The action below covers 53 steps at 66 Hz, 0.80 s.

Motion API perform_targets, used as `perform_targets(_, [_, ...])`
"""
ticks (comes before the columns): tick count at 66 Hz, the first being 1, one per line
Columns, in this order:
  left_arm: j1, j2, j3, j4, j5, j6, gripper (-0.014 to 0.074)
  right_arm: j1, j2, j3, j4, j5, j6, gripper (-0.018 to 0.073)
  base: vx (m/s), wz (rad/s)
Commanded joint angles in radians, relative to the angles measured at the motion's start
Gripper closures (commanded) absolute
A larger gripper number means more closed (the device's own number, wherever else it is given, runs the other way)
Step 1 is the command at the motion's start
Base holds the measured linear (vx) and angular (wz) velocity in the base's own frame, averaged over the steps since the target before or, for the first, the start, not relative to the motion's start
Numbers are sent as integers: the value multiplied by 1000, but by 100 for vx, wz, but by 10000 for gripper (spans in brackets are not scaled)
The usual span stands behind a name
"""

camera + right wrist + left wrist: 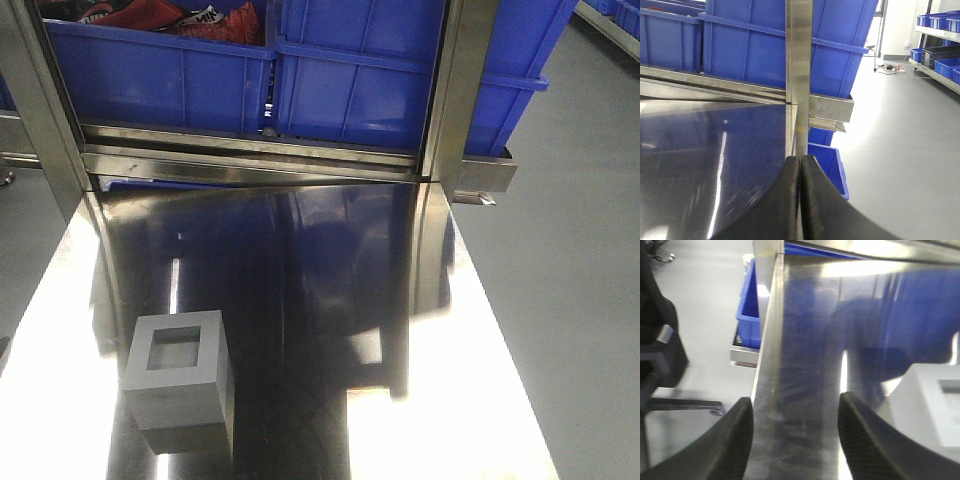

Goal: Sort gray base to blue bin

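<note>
Gray floor runs down the right side of the front view, and a shiny steel table fills the middle. Across the top, two big blue tubs sit behind a rail. The left tub has red things in it. The blue bin at the upper right shows only its front wall, so I cannot tell what is inside. I also cannot be sure which of the two is meant for the block.

The gray base stands on the table at the lower left of the front view, hole side up, well apart from both tubs. Nothing touches it.

I think the job is at its first step: getting to the base. No hand has it yet.

The left gripper is spread wide and holds nothing. In its own view, only bare table and the table's edge lie between its two fingers. The base is off at the right edge of that view, beside one finger and not between them. The next move, I think, needs this hand to slide over until a finger is on each side of the block — then squeeze, lift and carry it up to the bin.

The right gripper is pressed tight together with nothing in it, lined up with the table's right edge in its own view.
</note>
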<state>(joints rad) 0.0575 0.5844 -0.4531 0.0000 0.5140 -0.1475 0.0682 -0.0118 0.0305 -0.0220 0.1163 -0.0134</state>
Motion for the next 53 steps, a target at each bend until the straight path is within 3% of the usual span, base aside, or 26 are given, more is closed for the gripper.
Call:
perform_targets(1, [-2,34,-62,-63,-43,57,216,-5,-11,14,-11,-78,-5,568,0,0])
perform_targets(8, [-2,101,-127,-188,24,201,216,-5,-11,14,-11,-78,-5,568,0,0])
perform_targets(14, [-2,167,-184,-344,63,305,213,-5,-11,14,-11,-78,-5,568,0,0])
perform_targets(21, [-2,242,-219,-490,61,378,213,-5,-11,14,-11,-78,-5,568,0,0])
perform_targets(27, [-2,313,-237,-566,61,417,213,-5,-11,14,-11,-78,-5,568,0,0])
perform_targets(35, [-25,399,-260,-585,90,435,213,-5,-11,14,-11,-78,-5,568,0,0])
perform_targets(53, [-199,552,-315,-572,20,435,213,-5,-11,14,-11,-78,-5,568,0,0])
